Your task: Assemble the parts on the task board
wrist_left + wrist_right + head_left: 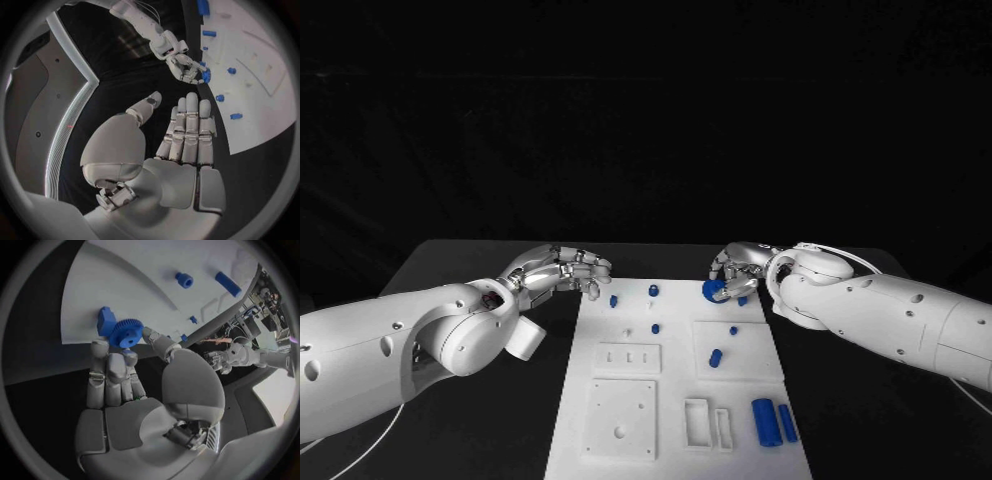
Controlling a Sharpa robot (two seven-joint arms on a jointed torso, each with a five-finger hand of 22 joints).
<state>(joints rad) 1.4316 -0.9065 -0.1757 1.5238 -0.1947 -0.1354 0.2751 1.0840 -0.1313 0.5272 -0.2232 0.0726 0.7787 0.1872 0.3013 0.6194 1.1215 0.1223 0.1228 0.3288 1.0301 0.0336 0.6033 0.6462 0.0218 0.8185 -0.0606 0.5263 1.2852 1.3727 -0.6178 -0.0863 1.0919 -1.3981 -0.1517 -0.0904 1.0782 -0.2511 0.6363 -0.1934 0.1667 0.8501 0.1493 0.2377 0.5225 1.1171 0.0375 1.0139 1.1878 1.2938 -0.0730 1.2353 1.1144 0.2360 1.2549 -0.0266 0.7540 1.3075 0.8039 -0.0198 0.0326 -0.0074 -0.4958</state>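
Observation:
The white task board (pixel 678 392) lies mid-table with several small blue parts on it. My right hand (pixel 741 268) hovers over the board's far right corner and pinches a blue gear (pixel 717 290) between thumb and fingers. In the right wrist view the gear (pixel 127 333) sits at the fingertips of that hand (pixel 119 375), just above the board, with a blue peg (pixel 105 321) right behind it. My left hand (pixel 568 270) hangs beside the board's far left corner. In the left wrist view this hand (pixel 181 135) has straight fingers, the thumb apart, and holds nothing.
On the board stand short blue pegs (pixel 653 291) (pixel 615 299) near the far edge, a blue piece (pixel 714 357) at the middle, and two long blue bars (pixel 764 420) at the near right. White blocks with recesses (pixel 620 418) occupy the near left.

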